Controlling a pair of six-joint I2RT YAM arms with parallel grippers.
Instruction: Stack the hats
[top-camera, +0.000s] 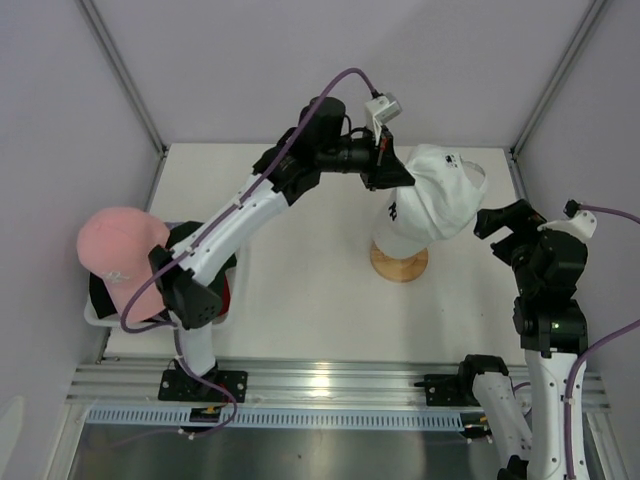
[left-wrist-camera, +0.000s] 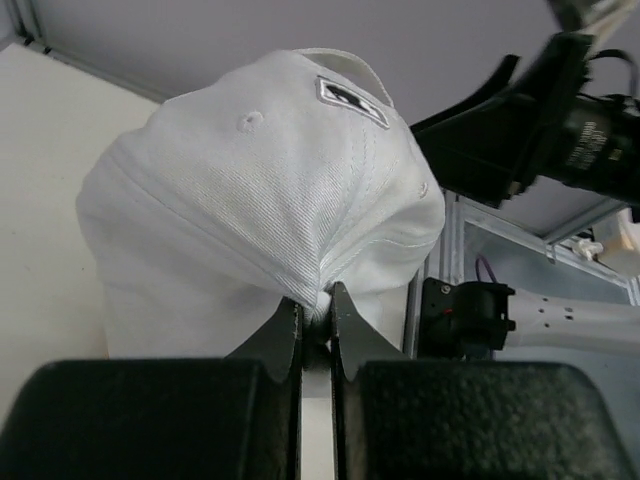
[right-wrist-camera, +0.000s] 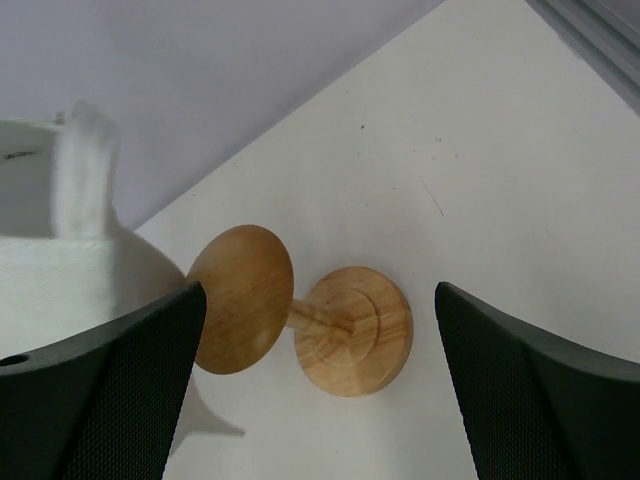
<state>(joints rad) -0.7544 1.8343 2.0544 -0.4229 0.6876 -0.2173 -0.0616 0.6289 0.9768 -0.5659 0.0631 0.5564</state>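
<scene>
A white hat (top-camera: 432, 198) hangs over the round wooden stand (top-camera: 399, 262), with my left gripper (top-camera: 390, 176) shut on a pinch of its fabric. The left wrist view shows the jaws (left-wrist-camera: 315, 302) closed on a fold of the white hat (left-wrist-camera: 260, 190). In the right wrist view the stand's top disc (right-wrist-camera: 243, 297) is bare, and the white hat (right-wrist-camera: 60, 270) is off to its left. My right gripper (top-camera: 503, 222) stands wide open to the right of the hat, holding nothing (right-wrist-camera: 320, 300). A pink hat (top-camera: 122, 250) tops the pile at the left.
The white mesh basket (top-camera: 96, 318) at the table's left edge holds the pink hat over darker hats (top-camera: 228, 292). Grey walls enclose the table on three sides. A metal rail (top-camera: 330, 385) runs along the near edge.
</scene>
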